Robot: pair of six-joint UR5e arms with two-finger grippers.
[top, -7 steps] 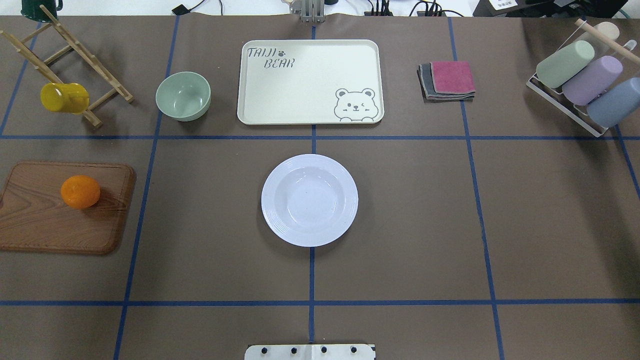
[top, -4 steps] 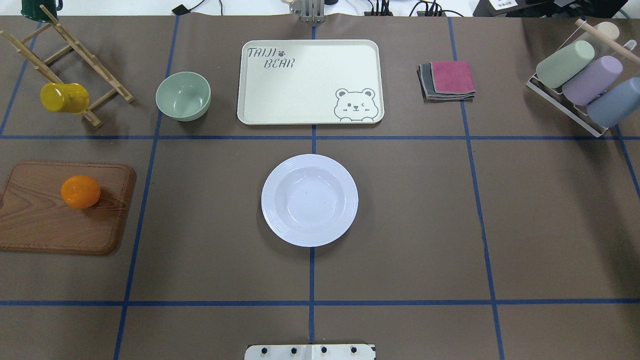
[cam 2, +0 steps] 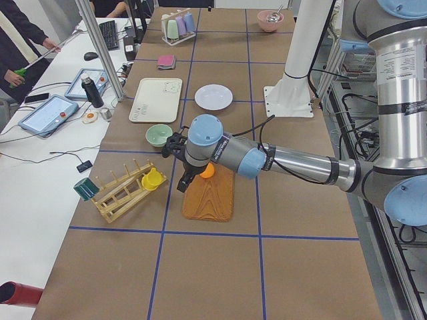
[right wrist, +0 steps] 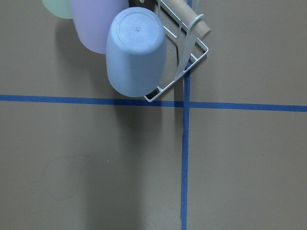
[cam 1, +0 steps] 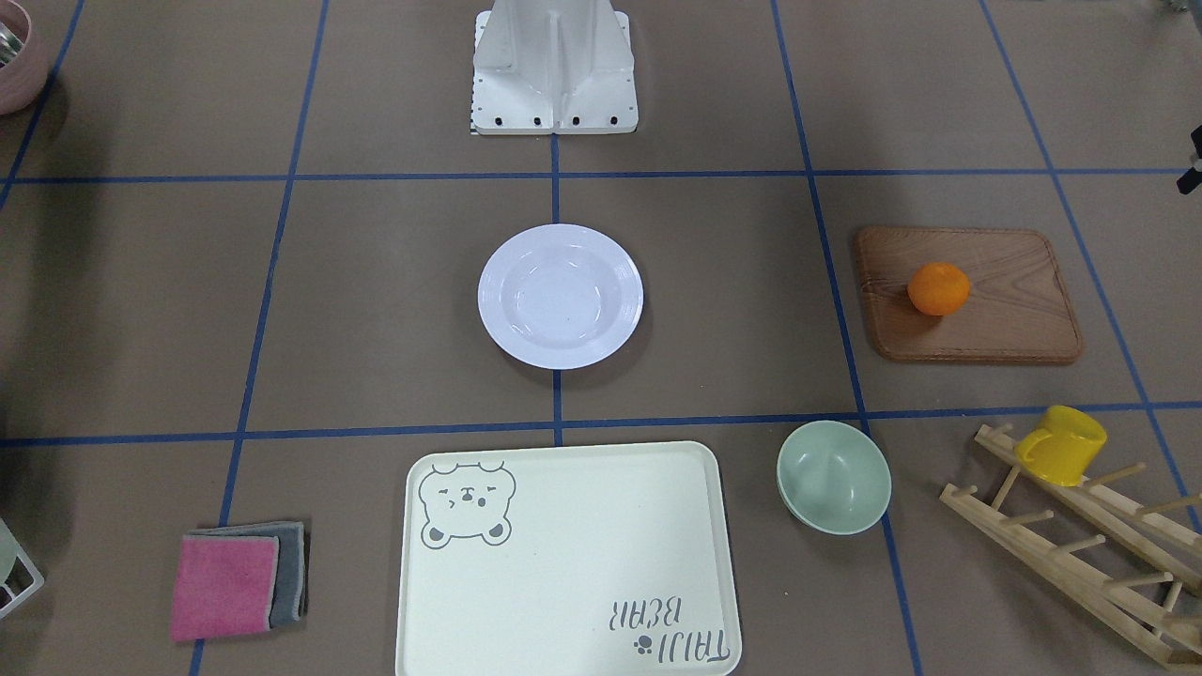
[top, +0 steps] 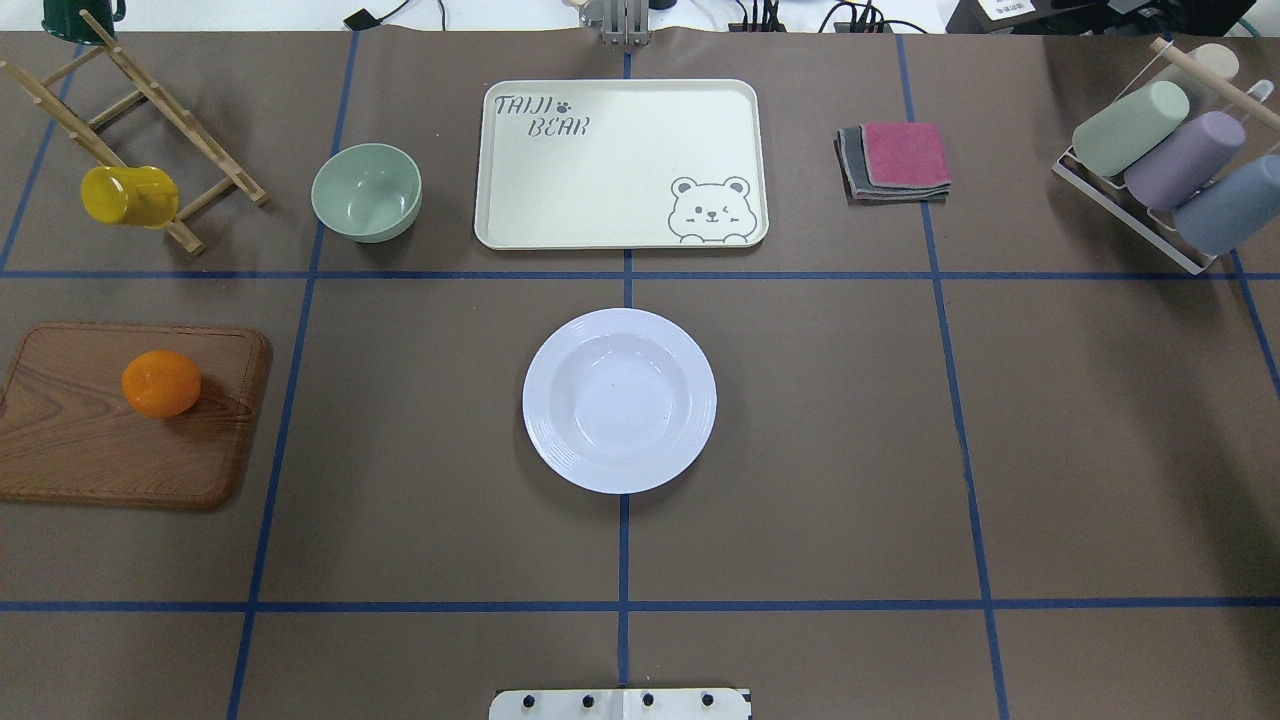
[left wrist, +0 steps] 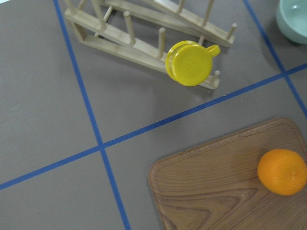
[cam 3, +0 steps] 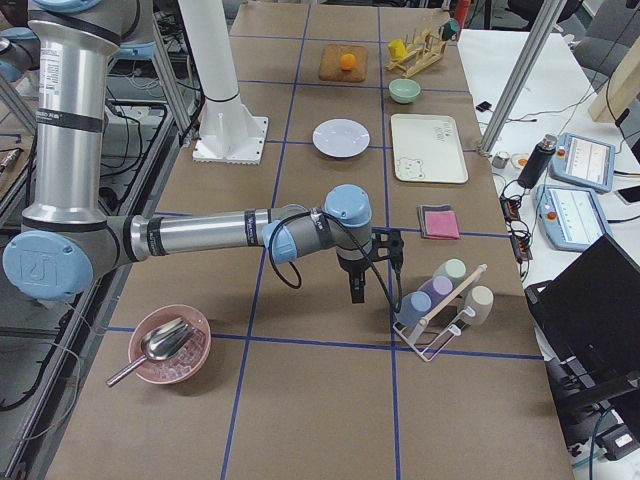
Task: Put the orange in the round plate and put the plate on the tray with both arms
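Orange-skinned, probably firm, the orange [top: 161,383] is best gripped across its middle; both left pincer [cam 2: 181,181] and right pincer [cam 3: 357,292] are spread.

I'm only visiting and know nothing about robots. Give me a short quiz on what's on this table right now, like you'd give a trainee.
1. True or false: the small bright-orange fruit lies in the white glossy round plate.
2. The cream rectangular bear tray holds: A) nothing; B) the plate; C) the orange.
3. Fill in: the orange rests on a brown wooden ____.
Key: 1 false; 2 A; 3 board.
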